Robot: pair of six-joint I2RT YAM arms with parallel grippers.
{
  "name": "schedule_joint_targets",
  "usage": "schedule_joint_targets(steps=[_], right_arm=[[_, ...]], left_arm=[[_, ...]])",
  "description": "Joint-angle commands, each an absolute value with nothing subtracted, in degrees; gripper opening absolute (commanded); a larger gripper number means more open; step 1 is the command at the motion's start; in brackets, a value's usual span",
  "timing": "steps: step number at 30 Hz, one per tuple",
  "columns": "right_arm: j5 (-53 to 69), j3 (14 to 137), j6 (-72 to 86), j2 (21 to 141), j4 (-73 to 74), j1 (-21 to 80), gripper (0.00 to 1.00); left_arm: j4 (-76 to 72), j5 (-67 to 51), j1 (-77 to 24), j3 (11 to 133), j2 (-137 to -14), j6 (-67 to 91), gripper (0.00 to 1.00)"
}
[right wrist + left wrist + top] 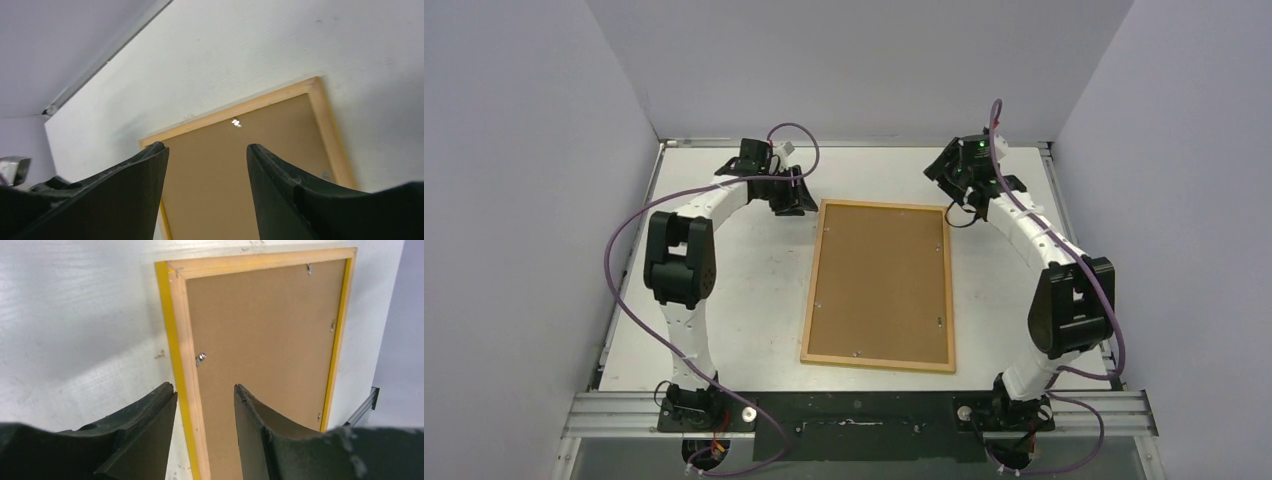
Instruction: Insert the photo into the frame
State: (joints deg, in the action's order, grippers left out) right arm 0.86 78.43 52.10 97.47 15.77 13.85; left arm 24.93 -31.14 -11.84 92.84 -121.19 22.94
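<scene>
Black left hand (205, 390) and right hand (207, 147) flank the frame's (877, 362) far corners.

The white, lightly scuffed desk (754, 300) carries the frame (877, 360) lying flat and face down near its middle, light-wood back up and yellow edge showing, with a brown backing board (882, 280) set inside it, long sides running near to far.

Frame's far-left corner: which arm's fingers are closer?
Left. The left gripper is right at that corner of the frame, its open fingers either side of the frame's edge. The right gripper hangs by the far-right corner, a short side away.
</scene>
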Motion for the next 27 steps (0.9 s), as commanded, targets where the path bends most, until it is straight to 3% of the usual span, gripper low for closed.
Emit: schedule_joint_targets(steps=[1, 6, 13, 18, 27], right_arm=[[-2.25, 77.09, 41.80, 92.33, 28.32, 10.52, 0.60], [1.92, 74.77, 32.75, 90.43, 33.25, 7.83, 0.60], [6.91, 78.91, 22.62, 97.76, 43.12, 8.46, 0.62], [2.69, 79.33, 23.88, 101.25, 43.85, 13.13, 0.70], [-5.74, 81.51, 28.72, 107.15, 42.79, 14.82, 0.70]], left_arm=[[26.36, -30.84, -11.84, 90.34, -113.71, 22.89, 0.46], [28.99, -28.06, -11.92, 85.67, -109.30, 22.68, 0.52], [29.50, -26.99, -12.52, 77.21, -105.49, 22.53, 0.54], [29.15, -26.68, -13.11, 73.78, -104.30, 23.04, 0.54], [26.81, -25.26, -14.02, 68.41, -103.58, 20.89, 0.49]])
